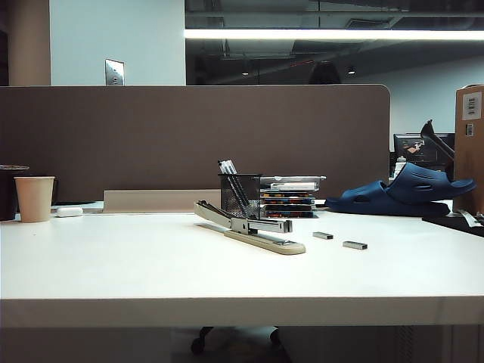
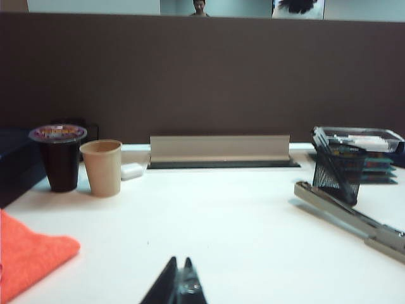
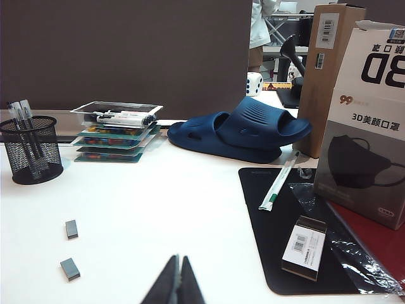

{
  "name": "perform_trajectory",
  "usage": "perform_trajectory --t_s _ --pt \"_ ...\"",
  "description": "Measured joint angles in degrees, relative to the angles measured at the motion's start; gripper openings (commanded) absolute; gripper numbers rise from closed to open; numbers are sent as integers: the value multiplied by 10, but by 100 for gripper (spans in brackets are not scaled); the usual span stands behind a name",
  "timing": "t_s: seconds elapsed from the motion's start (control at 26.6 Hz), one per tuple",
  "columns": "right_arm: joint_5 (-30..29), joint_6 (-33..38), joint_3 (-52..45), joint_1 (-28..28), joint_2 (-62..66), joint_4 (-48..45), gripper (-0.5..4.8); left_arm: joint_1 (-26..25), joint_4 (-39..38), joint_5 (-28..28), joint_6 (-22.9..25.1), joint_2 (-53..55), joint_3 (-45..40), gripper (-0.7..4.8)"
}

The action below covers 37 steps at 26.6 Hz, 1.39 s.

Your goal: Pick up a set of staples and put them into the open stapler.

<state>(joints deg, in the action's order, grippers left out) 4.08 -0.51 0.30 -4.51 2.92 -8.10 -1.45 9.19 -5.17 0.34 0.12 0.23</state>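
This is an office, a desk bay in an open-plan room. A white surface [image 1: 151,265] backs onto a brown fabric partition [image 1: 189,136], the kind that divides workstations. On it sit desk supplies: a long stapler [image 1: 249,227], a black mesh pen cup [image 1: 240,195] with markers, and a stack of shallow trays [image 3: 117,132]. Overhead a long fluorescent strip light [image 1: 333,34] runs under an exposed dark ceiling. Beyond the partition a computer monitor [image 1: 420,149] shows. A paper cup [image 1: 35,198] and a box of face masks [image 3: 370,120] add to the workplace clutter.
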Motion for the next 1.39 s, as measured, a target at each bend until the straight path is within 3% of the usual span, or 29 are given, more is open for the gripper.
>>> perform_trajectory --t_s 1.01,1.39 --pt "-13 0 0 0 0 0 -7 0 -26 -1 0 0 0 -5" --pt "-13 0 68 0 0 59 -7 0 -26 -73 0 0 0 -5"
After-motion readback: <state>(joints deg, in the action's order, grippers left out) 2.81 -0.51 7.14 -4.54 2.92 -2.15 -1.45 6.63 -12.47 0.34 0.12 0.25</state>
